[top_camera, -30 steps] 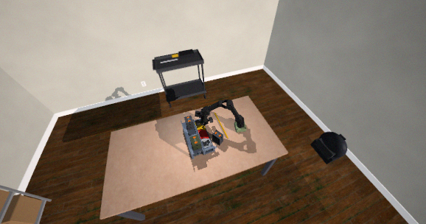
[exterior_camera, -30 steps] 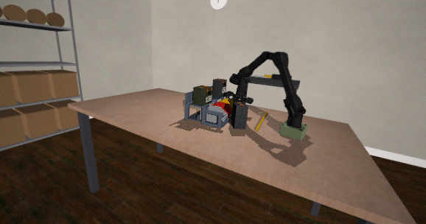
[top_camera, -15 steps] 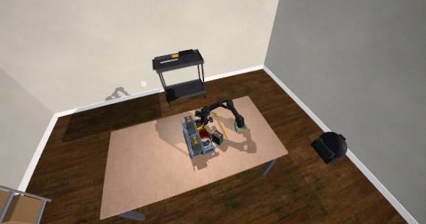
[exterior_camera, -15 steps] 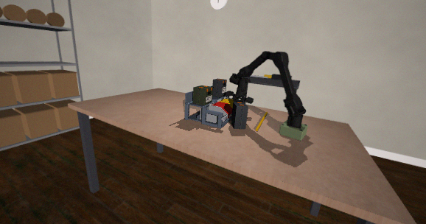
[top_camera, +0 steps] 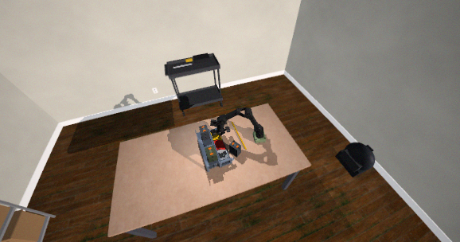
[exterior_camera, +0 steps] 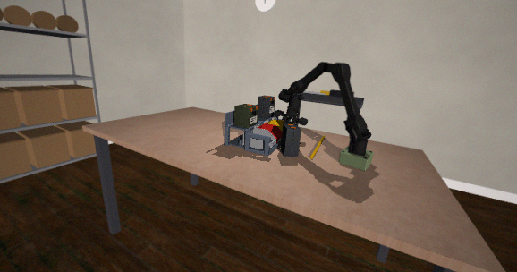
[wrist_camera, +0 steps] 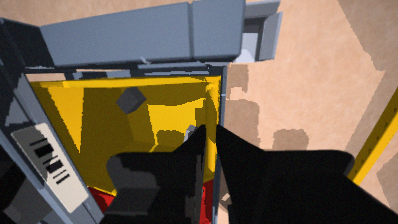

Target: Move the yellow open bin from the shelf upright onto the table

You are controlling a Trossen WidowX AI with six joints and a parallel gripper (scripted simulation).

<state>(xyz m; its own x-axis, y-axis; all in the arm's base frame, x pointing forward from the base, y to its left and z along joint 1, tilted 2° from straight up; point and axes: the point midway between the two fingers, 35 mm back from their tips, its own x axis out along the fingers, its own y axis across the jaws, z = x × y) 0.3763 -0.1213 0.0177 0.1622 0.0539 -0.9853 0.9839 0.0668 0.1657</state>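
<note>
Three bins, one shelf (top_camera: 201, 150) (exterior_camera: 229, 117) (wrist_camera: 120, 40): yellow (top_camera: 216, 137) (exterior_camera: 274, 123) (wrist_camera: 172, 117), red, grey. One gripper (top_camera: 219, 132) (exterior_camera: 286, 120) (wrist_camera: 209, 128), nearly closed, pinching the yellow bin's wall between two fingers.

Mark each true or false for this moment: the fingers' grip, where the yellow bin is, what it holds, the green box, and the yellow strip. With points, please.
1. The gripper (top_camera: 217, 133) (exterior_camera: 284, 120) (wrist_camera: 209, 128) has its fingers closed on a wall of the yellow bin (top_camera: 216, 136) (exterior_camera: 274, 123) (wrist_camera: 167, 116). True.
2. The yellow bin stands on the table, away from the shelf. False: it is at the shelf (top_camera: 201, 147) (exterior_camera: 226, 134) (wrist_camera: 120, 37), beside the red bin (top_camera: 220, 145) (exterior_camera: 268, 130) (wrist_camera: 102, 199).
3. The yellow bin is empty. False: a dark block (wrist_camera: 131, 100) is in it.
4. The green box (top_camera: 211, 154) (exterior_camera: 244, 116) sits on the shelf. True.
5. The yellow strip (top_camera: 239, 134) (exterior_camera: 317, 148) (wrist_camera: 380, 135) lies inside the red bin. False: it lies on the table.
</note>
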